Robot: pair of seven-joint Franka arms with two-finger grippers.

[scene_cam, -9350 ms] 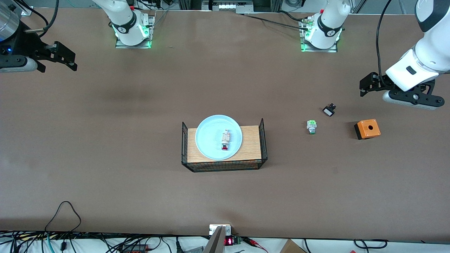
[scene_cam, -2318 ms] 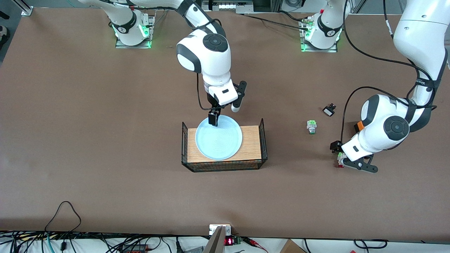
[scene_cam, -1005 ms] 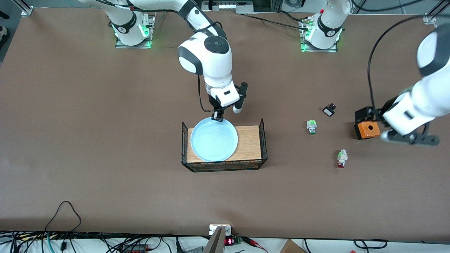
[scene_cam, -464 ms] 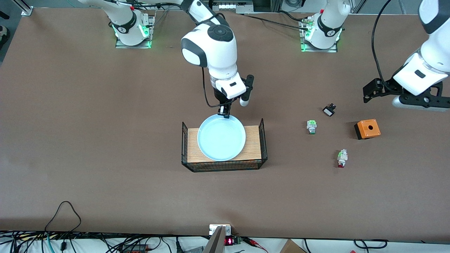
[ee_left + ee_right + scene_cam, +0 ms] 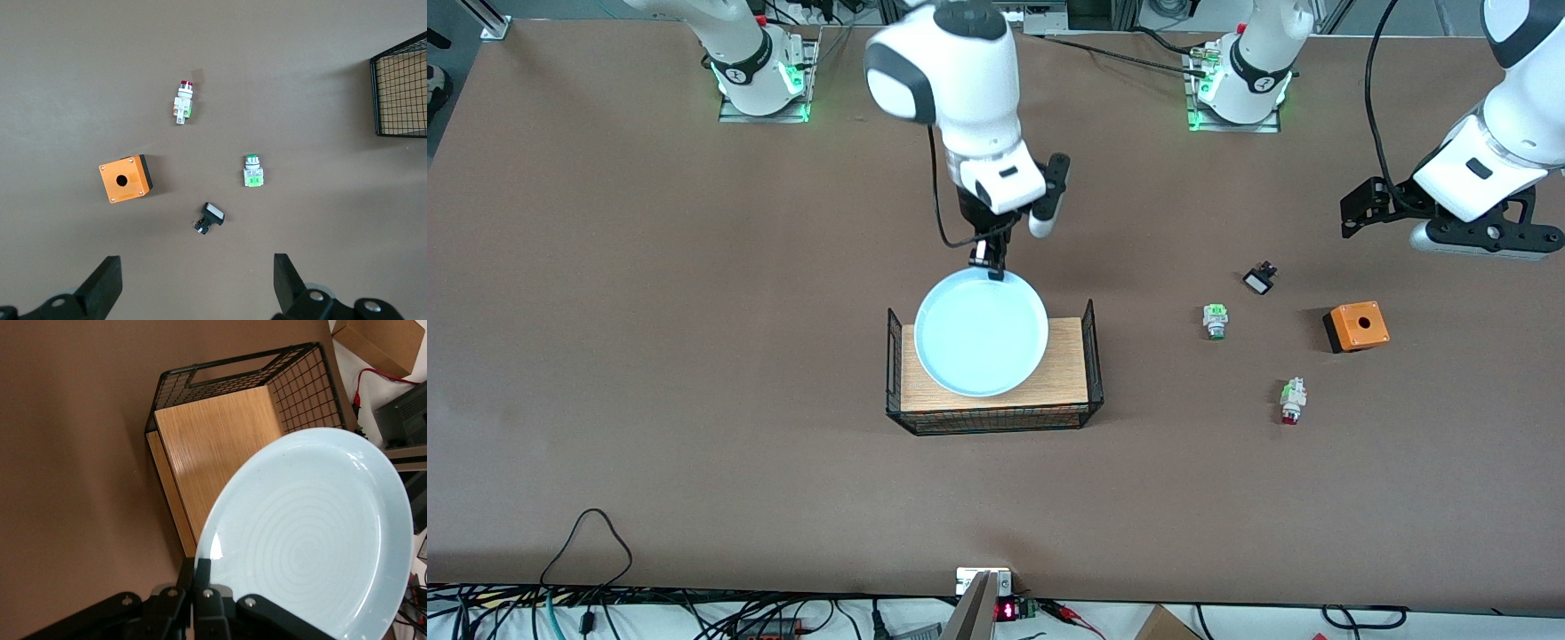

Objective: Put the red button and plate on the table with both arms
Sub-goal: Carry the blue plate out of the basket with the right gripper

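The pale blue plate [image 5: 981,333] hangs tilted a little above the wooden board. My right gripper [image 5: 989,267] is shut on the plate's rim at the edge toward the robots. In the right wrist view the plate [image 5: 313,540] fills the lower right of the frame, with the right gripper [image 5: 202,570] pinching its edge. The red button [image 5: 1291,400] lies on the table [image 5: 694,356] toward the left arm's end, nearer to the front camera than the orange box. It also shows in the left wrist view [image 5: 184,102]. My left gripper [image 5: 1350,218] is open and empty, high over the table; it also shows in its own wrist view [image 5: 197,287].
The wooden board framed by black mesh [image 5: 1063,364] stands mid-table under the plate. A green-capped button [image 5: 1215,320], a small black switch [image 5: 1259,280] and an orange box with a hole [image 5: 1356,326] lie near the red button. Cables run along the table's front edge.
The left gripper has let the red button go on the table and risen away, open. The right gripper has closed on the plate's rim and lifted the plate off the board.
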